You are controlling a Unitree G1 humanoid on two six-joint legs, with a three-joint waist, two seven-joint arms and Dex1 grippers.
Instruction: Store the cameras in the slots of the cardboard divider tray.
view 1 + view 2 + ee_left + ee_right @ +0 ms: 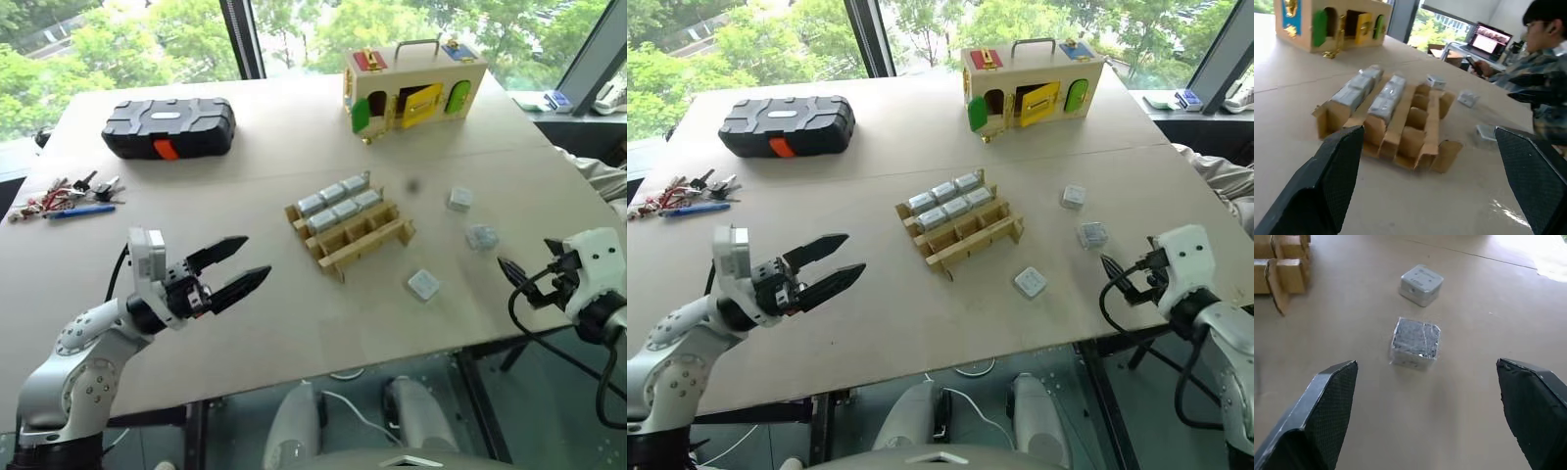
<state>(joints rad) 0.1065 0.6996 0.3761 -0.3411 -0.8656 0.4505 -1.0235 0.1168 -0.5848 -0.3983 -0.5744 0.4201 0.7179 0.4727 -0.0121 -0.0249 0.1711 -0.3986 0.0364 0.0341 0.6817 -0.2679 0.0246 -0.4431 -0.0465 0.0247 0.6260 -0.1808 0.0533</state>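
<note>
6 cameras seated in cardboard divider tray (350, 227); 3 loose cameras (423, 285) right of it.
Left gripper (247, 265) and right gripper (1425, 416): jaws spread wide, both empty.

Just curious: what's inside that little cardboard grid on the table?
The cardboard divider tray holds silvery cameras in its two far rows; the near slots look empty. Their floors are hidden by the strips.

Divider tray (353, 227) sitting mid-table w/ cameras (338, 201) filling its far rows; three loose cameras (423, 285) lying to its right. Wooden box (411, 86) standing far behind; black case (168, 126) lying far left, keys (64, 194) sitting nearer, at left edge.
</note>
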